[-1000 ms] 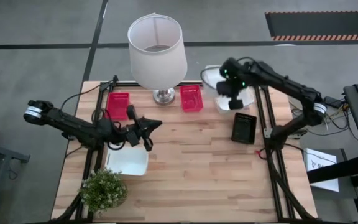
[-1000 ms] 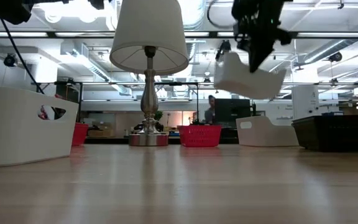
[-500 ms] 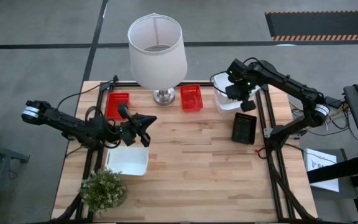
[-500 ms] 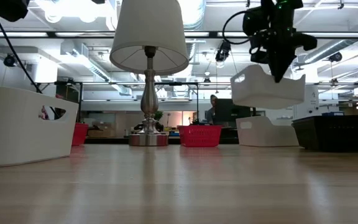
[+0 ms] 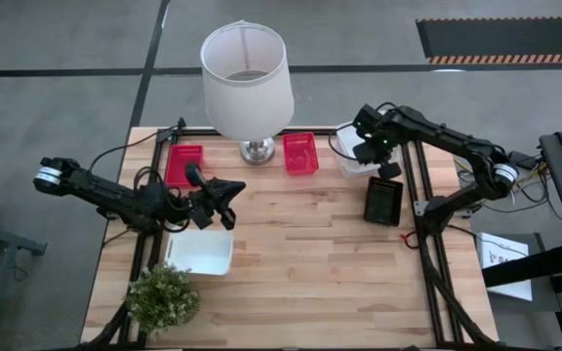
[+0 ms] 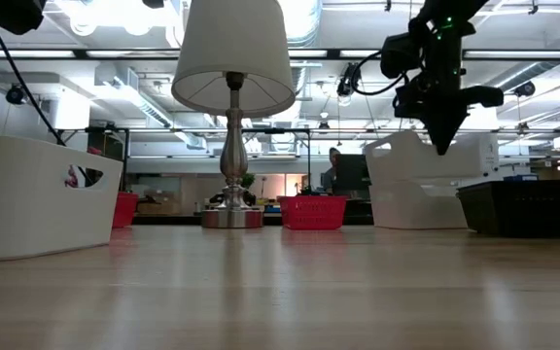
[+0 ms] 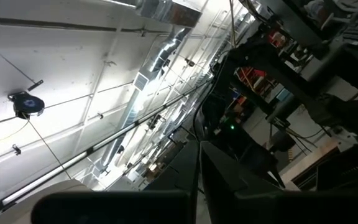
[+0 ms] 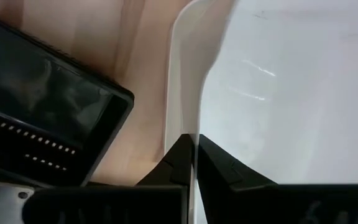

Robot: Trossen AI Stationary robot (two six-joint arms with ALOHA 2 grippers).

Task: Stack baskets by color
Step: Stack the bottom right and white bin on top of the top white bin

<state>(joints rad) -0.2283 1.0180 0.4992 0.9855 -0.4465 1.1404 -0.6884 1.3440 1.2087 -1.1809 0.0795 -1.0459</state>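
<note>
My right gripper (image 6: 443, 146) is shut on a white basket (image 6: 406, 157) at the table's far right. That basket sits in the top of a second white basket (image 6: 411, 206) standing on the table. A black basket (image 5: 382, 200) stands just nearer. Two red baskets (image 5: 185, 164) (image 5: 300, 153) flank the lamp's foot. Another white basket (image 5: 200, 252) stands near left. My left gripper (image 5: 232, 190) is shut on nothing, raised above the table's left half and pointing upward. My right gripper pinches the white basket's side wall at its rim (image 8: 188, 118), on the side facing the black basket. One finger is inside and one outside. The fingers come from above, pointing steeply down. The basket stands level, its lower part in the white basket beneath.
A table lamp with a white shade (image 5: 247, 78) stands at the far middle, its metal foot (image 5: 257, 151) between the red baskets. A small green plant (image 5: 164, 297) stands at the near left corner. Bare wood (image 5: 310, 263) fills the middle and near right.
My right gripper has come down and moved toward the table's far right corner with the white basket. The basket, tilted and clear in the air before, has levelled out and gone down into the other white basket. My left gripper has rolled a little.
</note>
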